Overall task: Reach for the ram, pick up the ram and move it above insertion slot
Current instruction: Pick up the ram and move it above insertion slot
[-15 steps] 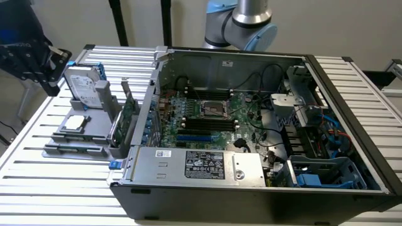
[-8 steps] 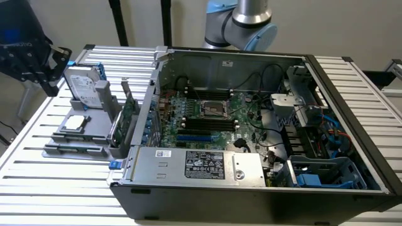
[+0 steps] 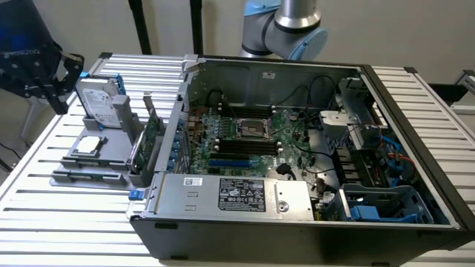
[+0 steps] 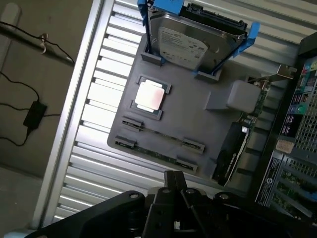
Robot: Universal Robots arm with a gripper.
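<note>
Two rams lie edge-up in clips along one side of a grey holder tray (image 4: 188, 111). One is a thin green stick (image 4: 154, 153); the other (image 4: 163, 135) runs parallel beside it. My gripper (image 4: 174, 182) hangs above the table just off that side of the tray, closest to the green stick and not touching it. In the exterior view the gripper (image 3: 44, 75) is high over the table's left side, above the tray (image 3: 67, 181). The motherboard's black slots (image 3: 246, 146) sit inside the open computer case (image 3: 297, 228).
The tray also carries a silver hard drive (image 4: 190, 42) in blue brackets, a processor chip (image 4: 149, 95) and a wider green expansion card (image 4: 237, 139) with a metal bracket. The case wall (image 3: 174, 128) rises right beside the tray. Cables lie on the floor (image 4: 29, 114) past the table edge.
</note>
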